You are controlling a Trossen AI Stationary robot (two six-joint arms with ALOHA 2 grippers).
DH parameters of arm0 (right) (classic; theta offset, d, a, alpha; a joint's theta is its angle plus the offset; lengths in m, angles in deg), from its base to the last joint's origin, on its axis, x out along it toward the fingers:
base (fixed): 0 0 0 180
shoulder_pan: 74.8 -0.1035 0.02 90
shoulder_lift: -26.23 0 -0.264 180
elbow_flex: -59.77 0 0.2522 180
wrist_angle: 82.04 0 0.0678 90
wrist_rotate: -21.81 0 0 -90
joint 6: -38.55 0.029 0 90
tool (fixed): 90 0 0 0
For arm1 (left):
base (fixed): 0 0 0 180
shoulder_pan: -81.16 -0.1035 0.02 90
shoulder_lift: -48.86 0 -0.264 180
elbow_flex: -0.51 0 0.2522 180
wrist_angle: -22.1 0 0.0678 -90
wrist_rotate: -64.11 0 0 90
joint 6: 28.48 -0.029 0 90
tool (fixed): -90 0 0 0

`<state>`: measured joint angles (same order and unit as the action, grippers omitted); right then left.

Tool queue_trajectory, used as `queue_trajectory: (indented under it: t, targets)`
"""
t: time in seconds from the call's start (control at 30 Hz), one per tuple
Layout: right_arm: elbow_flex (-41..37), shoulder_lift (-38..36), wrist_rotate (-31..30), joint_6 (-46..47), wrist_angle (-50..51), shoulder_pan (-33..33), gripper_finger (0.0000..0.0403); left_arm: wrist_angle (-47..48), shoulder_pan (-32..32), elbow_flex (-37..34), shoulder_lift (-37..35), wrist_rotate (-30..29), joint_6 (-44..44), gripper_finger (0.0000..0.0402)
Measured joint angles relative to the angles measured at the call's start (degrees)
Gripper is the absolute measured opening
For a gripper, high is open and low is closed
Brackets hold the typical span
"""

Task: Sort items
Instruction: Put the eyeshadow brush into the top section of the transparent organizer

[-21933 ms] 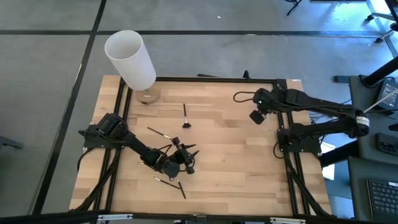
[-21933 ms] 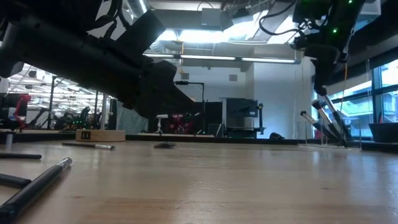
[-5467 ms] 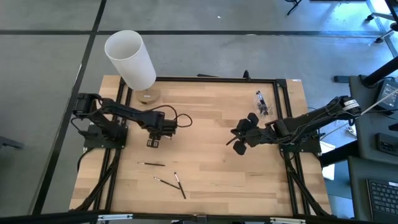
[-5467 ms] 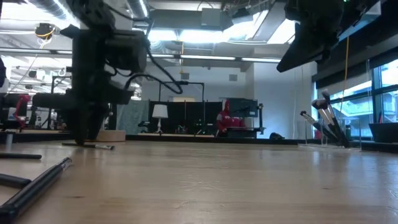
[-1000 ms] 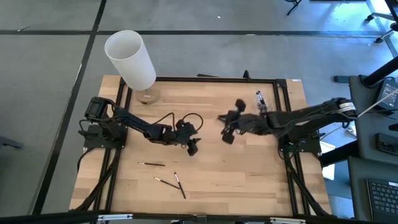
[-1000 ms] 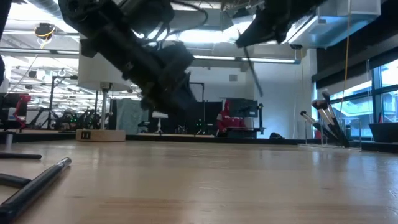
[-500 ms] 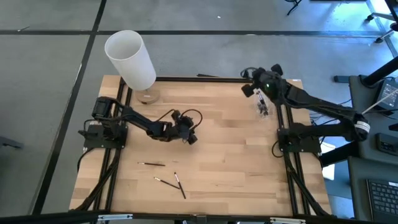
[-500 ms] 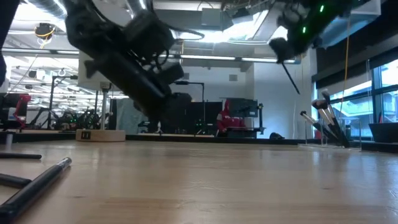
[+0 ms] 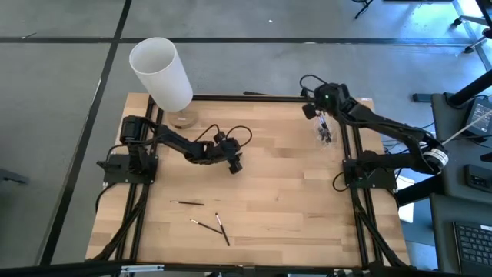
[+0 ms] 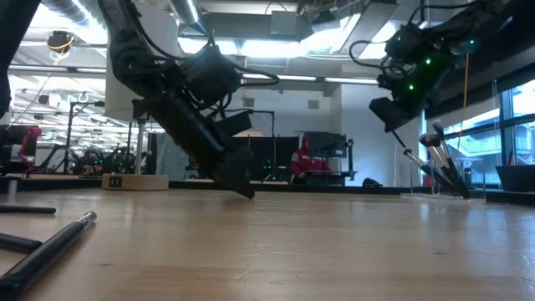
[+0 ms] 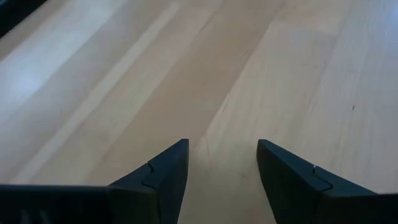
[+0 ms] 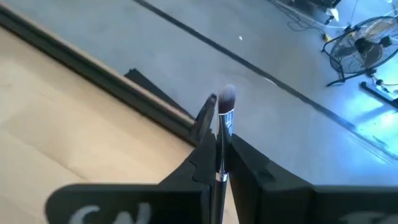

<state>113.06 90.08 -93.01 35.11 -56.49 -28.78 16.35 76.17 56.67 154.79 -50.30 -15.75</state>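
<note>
Table (image 9: 292,192) first: I see a pale wooden top in a black frame, with the big white cylinder (image 9: 161,73) standing tilted at its far left corner on a small round wooden base (image 9: 183,118).

My left arm reaches from its mount at the left edge toward the middle of the table. The left gripper (image 9: 234,164) sits low over bare wood, and in its wrist view the two dark fingers (image 11: 163,174) stand apart with nothing between them, only plank grain. No brush lies under it; the nearest loose ones are well apart from it, toward the near edge.

My right arm stretches to the far right corner, and the right gripper (image 9: 314,110) hangs there above the frame rail. Its jaws are clamped on a slim brush (image 12: 223,130), the handle pinched between them and the pale tufted tip pointing out past the fingertips (in the low view the handle slants down below the gripper).

Just beside that gripper, a small cluster of sorted brushes (image 9: 324,129) rests at the right rail; from table height they lean together, tufts up (image 10: 438,163).

Three loose brushes remain on the near left part of the table: one lying alone (image 9: 187,203), and a pair (image 9: 215,227) meeting at an angle closer to the front edge.
</note>
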Motion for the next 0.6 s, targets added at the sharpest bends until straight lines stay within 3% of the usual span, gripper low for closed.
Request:
queue_trajectory:
  t: [0.4,0.6]
  targets:
    - [-5.31,3.33,0.56,0.35,-3.8,0.02,0.0035,0.04,0.17,0.0,-0.17,1.53,0.13,0.0184]
    - [-5.29,3.68,1.94,1.51,-3.49,1.46,0.0068,0.04,-0.26,0.0,-0.2,1.88,0.0,0.0185]
